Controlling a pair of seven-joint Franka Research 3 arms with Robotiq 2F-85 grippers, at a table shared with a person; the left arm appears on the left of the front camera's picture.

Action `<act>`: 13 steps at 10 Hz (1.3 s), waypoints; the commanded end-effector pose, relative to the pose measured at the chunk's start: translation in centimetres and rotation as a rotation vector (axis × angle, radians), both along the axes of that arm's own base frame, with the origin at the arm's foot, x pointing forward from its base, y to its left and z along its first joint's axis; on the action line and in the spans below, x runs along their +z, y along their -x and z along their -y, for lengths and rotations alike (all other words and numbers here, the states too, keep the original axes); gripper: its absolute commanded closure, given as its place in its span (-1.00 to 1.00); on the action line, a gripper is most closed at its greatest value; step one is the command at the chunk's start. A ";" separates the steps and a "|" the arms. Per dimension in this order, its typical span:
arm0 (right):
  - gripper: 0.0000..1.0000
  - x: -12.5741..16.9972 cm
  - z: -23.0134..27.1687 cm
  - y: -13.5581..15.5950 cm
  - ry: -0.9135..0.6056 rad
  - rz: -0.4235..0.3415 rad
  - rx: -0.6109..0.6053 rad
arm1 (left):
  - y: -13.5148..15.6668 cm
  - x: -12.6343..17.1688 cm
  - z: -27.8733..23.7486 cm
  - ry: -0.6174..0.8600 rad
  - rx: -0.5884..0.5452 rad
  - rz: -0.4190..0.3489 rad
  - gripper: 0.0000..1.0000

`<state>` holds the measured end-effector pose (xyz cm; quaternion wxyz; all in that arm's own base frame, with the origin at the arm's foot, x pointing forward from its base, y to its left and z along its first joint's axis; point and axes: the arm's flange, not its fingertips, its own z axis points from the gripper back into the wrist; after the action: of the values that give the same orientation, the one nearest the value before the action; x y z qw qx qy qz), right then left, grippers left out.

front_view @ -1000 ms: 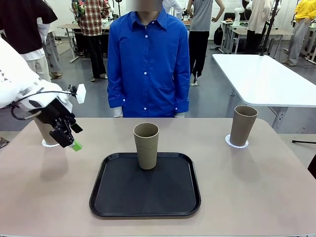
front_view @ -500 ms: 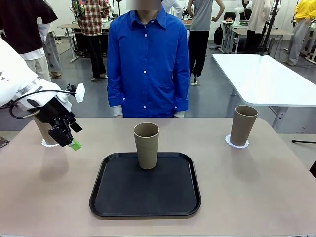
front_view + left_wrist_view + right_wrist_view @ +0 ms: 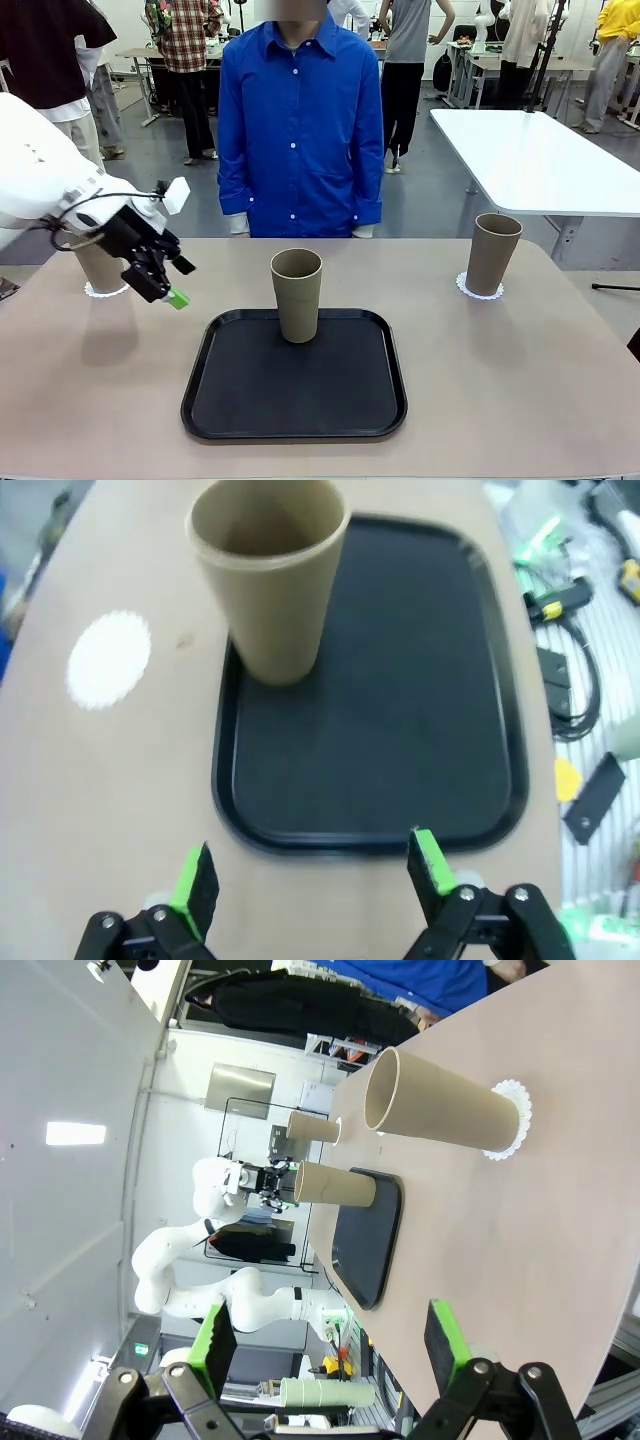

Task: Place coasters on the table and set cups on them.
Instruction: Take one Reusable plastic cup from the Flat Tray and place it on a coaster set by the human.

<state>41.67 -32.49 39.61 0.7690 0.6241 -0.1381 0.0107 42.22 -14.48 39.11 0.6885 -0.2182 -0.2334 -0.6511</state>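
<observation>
Found at the far left of the table (image 3: 560,400): the left cup (image 3: 98,266), upright on the left coaster (image 3: 103,291). Judged that pair done.

Just right of it, hung above the tabletop: the left gripper (image 3: 165,285), tilted down toward the middle. Showed its jaws spread as wide as they go in the left wrist view (image 3: 310,870), green pads well apart, with nothing between them and nothing touched.

In the middle, noted the black tray (image 3: 200,400), with the middle cup (image 3: 297,295) standing upright at its far edge. Not yet on a doily. In the left wrist view, made out a bare coaster (image 3: 108,660) lying flat on the table just beyond the tray's far side, near that cup (image 3: 270,575).

At the far right, saw the right cup (image 3: 492,253) seated on the right coaster (image 3: 478,288). Judged that pair done as well.

Right gripper (image 3: 330,1338): likewise fully open and empty, held clear above the table's right side.

Step in hand, as judged: going for the last cup. Next move would call for carrying the open jaws around the middle cup, closing on its wall, lifting it over the tray's rim and setting it centred on the bare coaster.
</observation>
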 end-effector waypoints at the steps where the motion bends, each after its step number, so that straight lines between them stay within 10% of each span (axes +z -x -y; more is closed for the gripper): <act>1: -1.00 0.0 -0.2 0.1 0.002 -0.003 -0.004 | -1.9 -2.6 0.4 0.233 -0.208 -0.023 -1.00; 5: -1.00 0.0 -0.2 0.1 0.002 -0.003 -0.004 | -2.0 -6.8 -2.1 0.614 -0.064 0.031 -1.00; 11: -1.00 0.0 -0.2 0.1 0.002 -0.003 -0.004 | 1.0 -10.0 -1.1 0.573 -0.051 0.152 -1.00; 13: -1.00 0.0 -0.2 0.1 0.002 -0.003 -0.004 | 0.0 -9.9 -1.8 0.607 -0.040 0.057 -1.00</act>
<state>41.69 -32.47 39.61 0.7688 0.6243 -0.1380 0.0110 42.13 -13.12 29.18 0.5727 -0.3921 -0.4299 -0.5774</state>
